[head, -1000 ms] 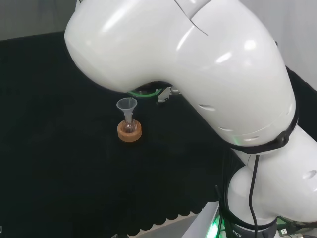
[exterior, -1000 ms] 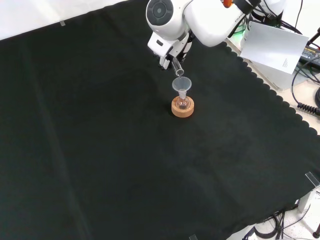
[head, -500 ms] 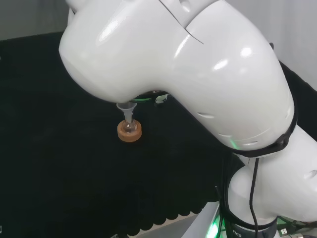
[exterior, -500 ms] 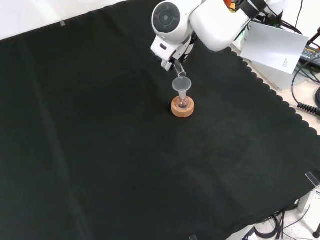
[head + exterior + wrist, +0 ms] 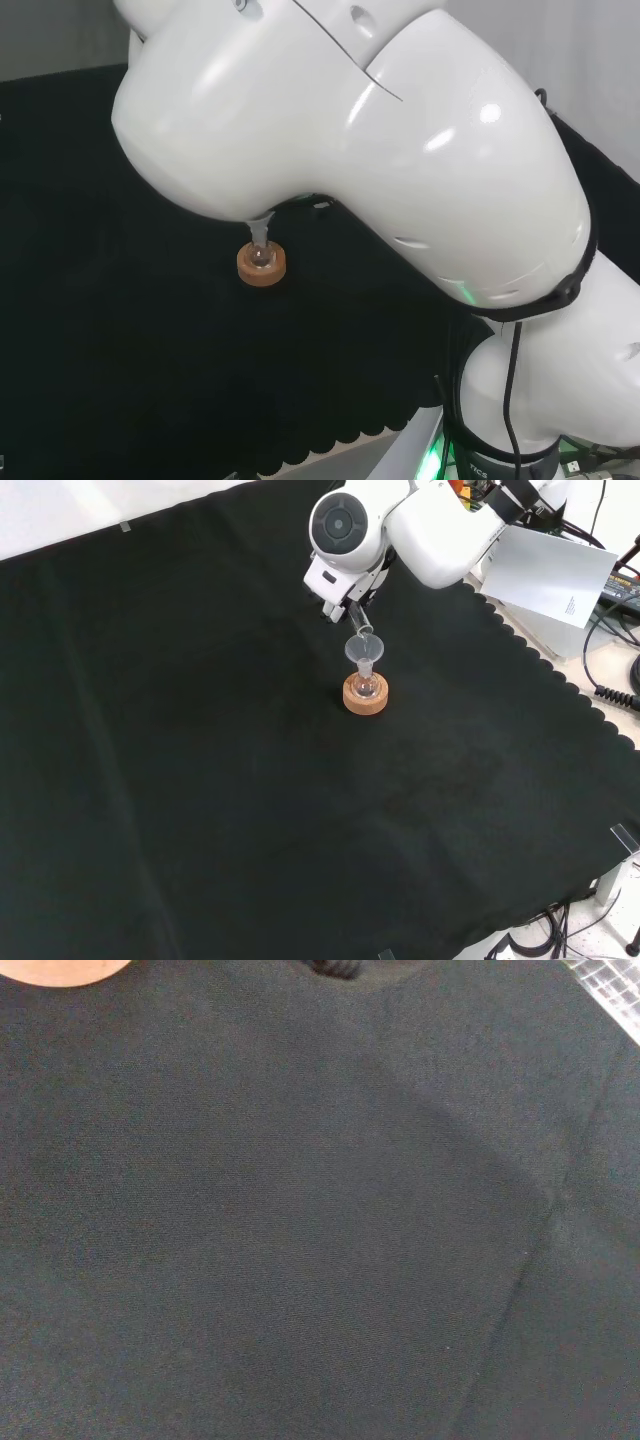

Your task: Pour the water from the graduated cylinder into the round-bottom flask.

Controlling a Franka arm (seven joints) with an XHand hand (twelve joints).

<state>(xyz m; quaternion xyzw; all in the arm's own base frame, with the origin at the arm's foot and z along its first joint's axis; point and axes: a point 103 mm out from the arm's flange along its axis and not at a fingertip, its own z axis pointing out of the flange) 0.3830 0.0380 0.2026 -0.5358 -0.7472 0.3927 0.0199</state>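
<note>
Cylinder (image 5: 358, 618) is being tipped, mouth over funnel (image 5: 364, 648) | flask (image 5: 365, 687) is being steadied by cork stand (image 5: 364, 697) on desk (image 5: 200, 780) | hand (image 5: 335, 592): grip cannot be told.

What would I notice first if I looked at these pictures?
Probably the big white robot arm, which covers most of the head view. Next, in the front view, the little round-bottom flask in the middle of the black cloth, sitting in a cork ring with a clear funnel in its neck. Just above the funnel, a tilted graduated cylinder points its mouth down at it.
</note>
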